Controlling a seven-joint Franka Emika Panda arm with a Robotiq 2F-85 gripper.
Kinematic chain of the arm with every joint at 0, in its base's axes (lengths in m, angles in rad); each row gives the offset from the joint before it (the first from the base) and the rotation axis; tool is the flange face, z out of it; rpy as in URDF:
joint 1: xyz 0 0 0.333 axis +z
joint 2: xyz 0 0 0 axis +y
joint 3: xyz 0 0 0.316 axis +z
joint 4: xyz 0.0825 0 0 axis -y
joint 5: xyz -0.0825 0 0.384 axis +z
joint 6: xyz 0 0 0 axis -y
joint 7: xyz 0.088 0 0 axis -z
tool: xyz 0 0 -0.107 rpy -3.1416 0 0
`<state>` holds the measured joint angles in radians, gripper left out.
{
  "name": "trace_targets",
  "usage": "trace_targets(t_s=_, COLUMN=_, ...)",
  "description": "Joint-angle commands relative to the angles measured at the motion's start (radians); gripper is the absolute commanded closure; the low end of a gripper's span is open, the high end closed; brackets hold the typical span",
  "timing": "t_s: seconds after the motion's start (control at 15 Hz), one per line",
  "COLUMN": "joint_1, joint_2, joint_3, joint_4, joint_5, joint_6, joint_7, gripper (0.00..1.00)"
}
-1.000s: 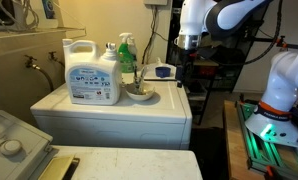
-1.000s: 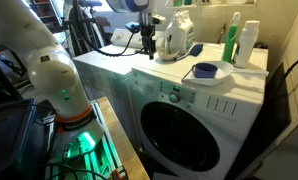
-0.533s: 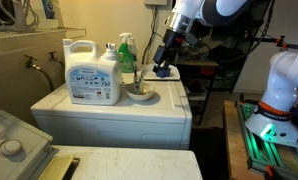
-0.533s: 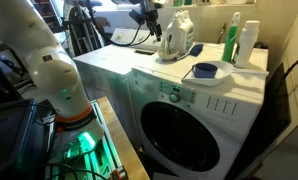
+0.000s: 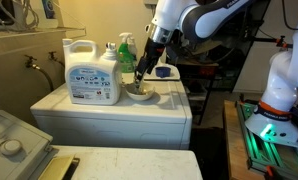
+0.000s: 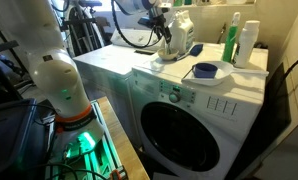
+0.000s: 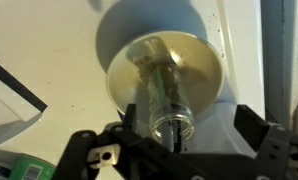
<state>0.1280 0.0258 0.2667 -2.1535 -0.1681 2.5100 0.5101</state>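
Wrist view: my gripper (image 7: pixel 179 150) hangs with jaws apart and empty over the cream-white bowl (image 7: pixel 129 25), in which a clear glass vessel (image 7: pixel 169 105) leans. In the last second I have swung the arm from above the blue object (image 5: pixel 164 71) to just beside the detergent jug (image 5: pixel 92 75). The vessel is now centred beneath the spread fingers, not yet touched.

A small laundry room in warm, yellowish light. A white front-loading washing machine (image 6: pixel 189 110) with a round dark door stands against a plain cream wall (image 5: pixel 89 20), and its flat top makes a broad white surface. Water valves (image 5: pixel 32 63) stick out of the wall beside it. A second white appliance (image 5: pixel 11 135) sits low in the near corner. Dark metal shelving (image 5: pixel 204 70) stands in shadow behind, above a dim floor (image 6: pixel 14 160).
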Motion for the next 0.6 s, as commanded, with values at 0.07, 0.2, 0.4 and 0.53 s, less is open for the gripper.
trace_targets(t_s=0.07, joint_1=0.048, joint_2=0.117, joint_3=-0.059, joint_4=0.091, joint_5=-0.07, joint_6=0.021, joint_7=0.066, gripper=0.22)
trace_targets(t_s=0.2, joint_1=0.066, joint_2=0.14, joint_3=-0.083, joint_4=0.115, joint_5=-0.078, joint_6=0.001, joint_7=0.075, gripper=0.29)
trace_targets(t_s=0.4, joint_1=0.09, joint_2=0.156, joint_3=-0.113, joint_4=0.137, joint_5=-0.082, joint_6=-0.016, joint_7=0.088, gripper=0.54)
trace_targets(t_s=0.53, joint_1=0.104, joint_2=0.143, joint_3=-0.128, joint_4=0.142, joint_5=-0.097, joint_6=-0.058, joint_7=0.105, gripper=0.7)
